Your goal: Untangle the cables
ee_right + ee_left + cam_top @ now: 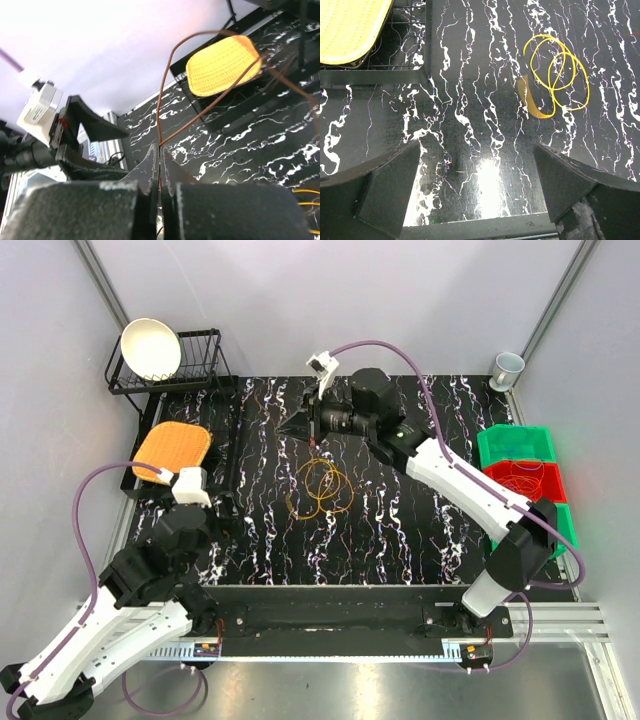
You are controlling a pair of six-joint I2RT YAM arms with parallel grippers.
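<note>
A yellow-orange cable (320,488) lies in loose loops on the black marbled table (400,530); it also shows in the left wrist view (555,75). My right gripper (306,427) is at the far middle of the table, beyond the loops. Its jaws are shut on a thin red-brown cable (161,100), which arcs up from the fingertips (160,150) in the right wrist view. My left gripper (218,502) is open and empty, well above the table (480,165) to the left of the loops. I see no purple or blue cable on the table.
A red bin (525,478) holding thin cables sits between green bins (515,445) at the right edge. A wire rack with a white bowl (150,348) stands at the far left. A yellow mat (172,448) lies on a black tray. A mug (507,368) stands at the far right.
</note>
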